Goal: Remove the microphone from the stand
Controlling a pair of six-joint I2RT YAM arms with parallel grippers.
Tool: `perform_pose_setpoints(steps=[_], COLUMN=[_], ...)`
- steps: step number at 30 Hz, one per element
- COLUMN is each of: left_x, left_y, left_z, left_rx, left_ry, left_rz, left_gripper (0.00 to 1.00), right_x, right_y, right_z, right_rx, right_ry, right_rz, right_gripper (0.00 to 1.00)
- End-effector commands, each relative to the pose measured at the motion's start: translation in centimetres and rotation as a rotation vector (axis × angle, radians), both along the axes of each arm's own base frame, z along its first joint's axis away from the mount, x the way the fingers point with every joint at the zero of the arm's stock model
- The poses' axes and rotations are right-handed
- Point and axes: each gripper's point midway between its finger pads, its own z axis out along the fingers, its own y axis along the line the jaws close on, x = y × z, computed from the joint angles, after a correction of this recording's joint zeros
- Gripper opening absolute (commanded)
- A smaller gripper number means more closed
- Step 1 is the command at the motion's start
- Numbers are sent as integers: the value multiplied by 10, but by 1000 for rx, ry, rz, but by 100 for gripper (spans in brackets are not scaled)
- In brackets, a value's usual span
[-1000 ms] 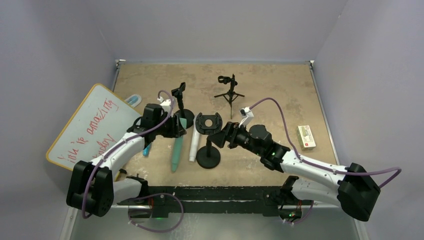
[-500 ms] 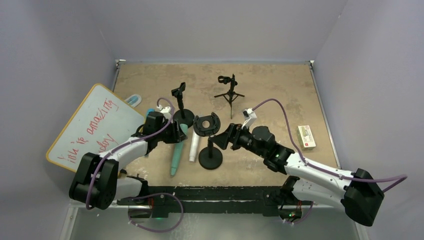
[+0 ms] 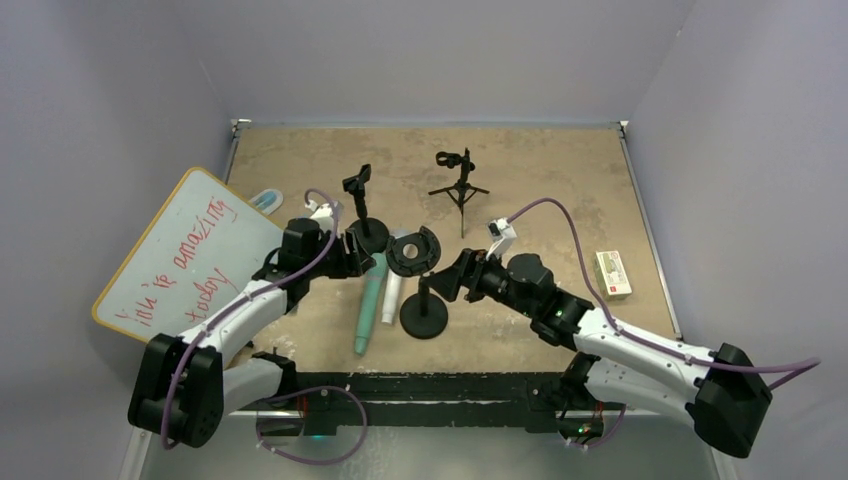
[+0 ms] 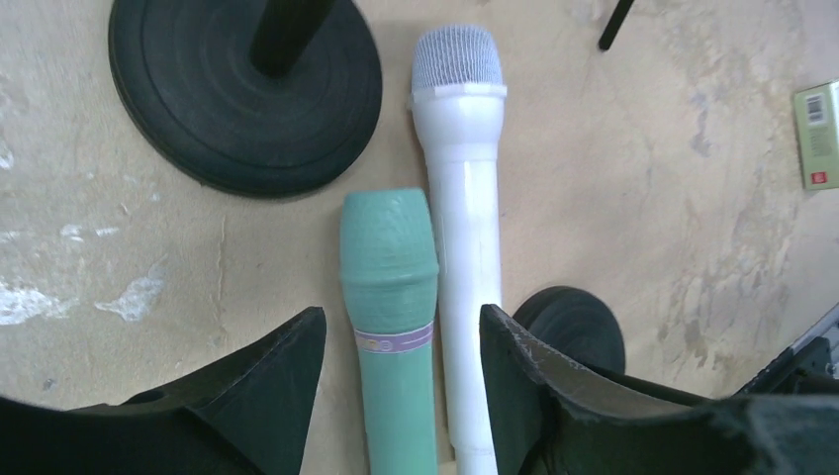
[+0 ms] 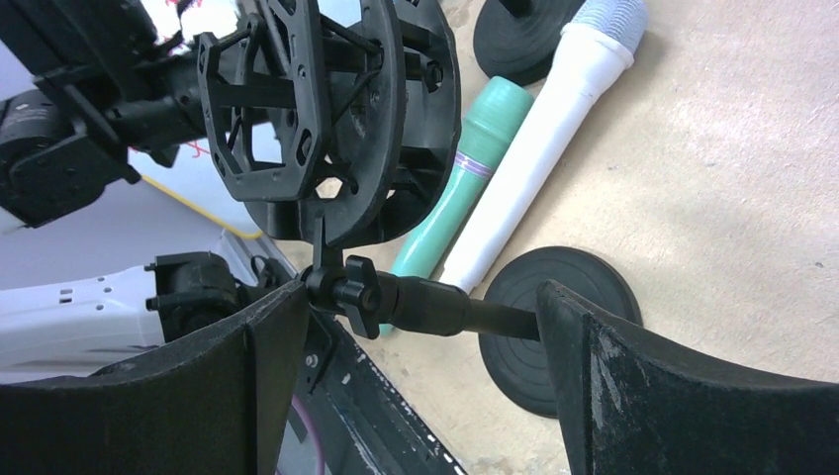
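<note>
Green microphone (image 4: 396,327) lies flat on the tabletop (image 3: 540,190), off the stand (image 3: 423,318). Its head points at the round base of the clip stand (image 3: 366,236) further back. White microphone (image 4: 463,228) lies alongside it, parallel and just beside or touching.

Ring mount (image 5: 381,148) at the top of the stand is empty. Judged from this, the removal itself looks complete.

Left gripper (image 4: 401,317): fingers apart, one on each side of the green microphone's handle. A strip of tabletop shows on the left, so it is not clamped. The right finger sits over the edge of the white microphone. Probably positioned this way to set the microphone down without knocking its neighbour.

Right gripper (image 5: 420,297): fingers wide apart, one above the other beside the stand's post. I see no squeeze on the post. Likely there to steady the stand against tipping. Its round base sits flat.

Other items:
- Tripod (image 3: 460,185) stands near the back, well apart.
- Whiteboard (image 3: 190,255) with red writing leans at the left edge.
- Small box (image 3: 612,273) lies at the right.

Surface: tan board, scuffed, with pale worn patches. A black rail runs along the near edge.

Room: plain lilac-grey walls (image 3: 440,50) close in on three sides.
</note>
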Motion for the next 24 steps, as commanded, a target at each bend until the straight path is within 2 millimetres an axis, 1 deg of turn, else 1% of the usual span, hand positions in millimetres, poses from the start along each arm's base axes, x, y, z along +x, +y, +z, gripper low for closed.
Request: perform_pose_setpoints(steps=[1, 8, 12, 17, 20, 21, 24], left_x=[14, 14, 14, 14, 15, 15, 15], left_y=[-2, -3, -4, -7, -8, -9, -10], left_z=[43, 73, 85, 100, 106, 107, 109], left_rx=[-18, -57, -71, -93, -100, -102, -104], left_ry=[-101, -180, -209, -239, -257, -260, -267], left_rz=[5, 9, 9, -6, -13, -14, -22], left_gripper=[57, 57, 57, 57, 57, 57, 57], right_x=[2, -2, -5, -10, -9, -7, -10], right_y=[-8, -14, -19, -24, -26, -27, -25], right_z=[6, 33, 42, 36, 31, 28, 15], right_rx=[-16, 29, 37, 36, 23, 15, 6], right_ry=[-50, -142, -196, -188, -193, -193, -188], right_rz=[-13, -5, 0, 0, -1, -15, 6], right_gripper=[86, 86, 86, 87, 87, 87, 86])
